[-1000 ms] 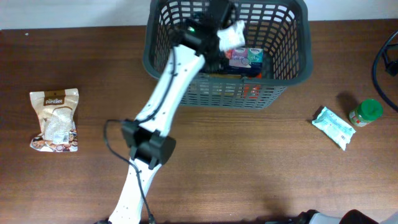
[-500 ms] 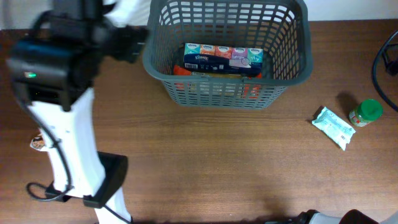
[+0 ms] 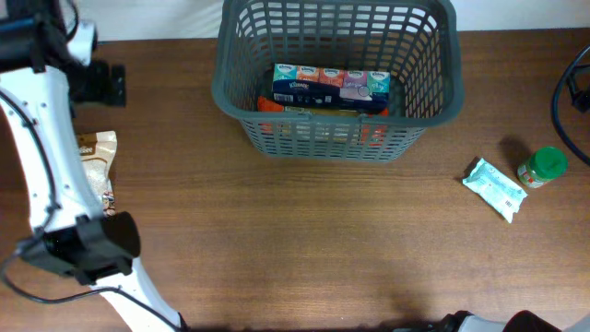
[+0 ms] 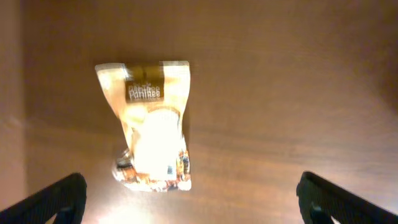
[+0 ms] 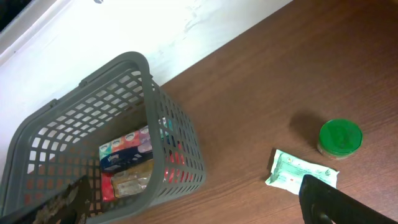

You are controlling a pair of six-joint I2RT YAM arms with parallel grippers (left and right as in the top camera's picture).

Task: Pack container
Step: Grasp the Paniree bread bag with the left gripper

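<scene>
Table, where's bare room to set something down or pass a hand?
The widest bare wood is the table in front of the basket, between the left arm and the wipes pack. A smaller strip lies between basket and wipes pack. Crowded: the right edge, where wipes pack and green-lidded jar sit close, and the left edge, where the arm hangs over the snack bag.

Snack bag (image 4: 152,124) flat on brown table (image 3: 323,240), well apart from wipes packet (image 3: 495,188) beside green-lidded jar (image 3: 541,167)
</scene>
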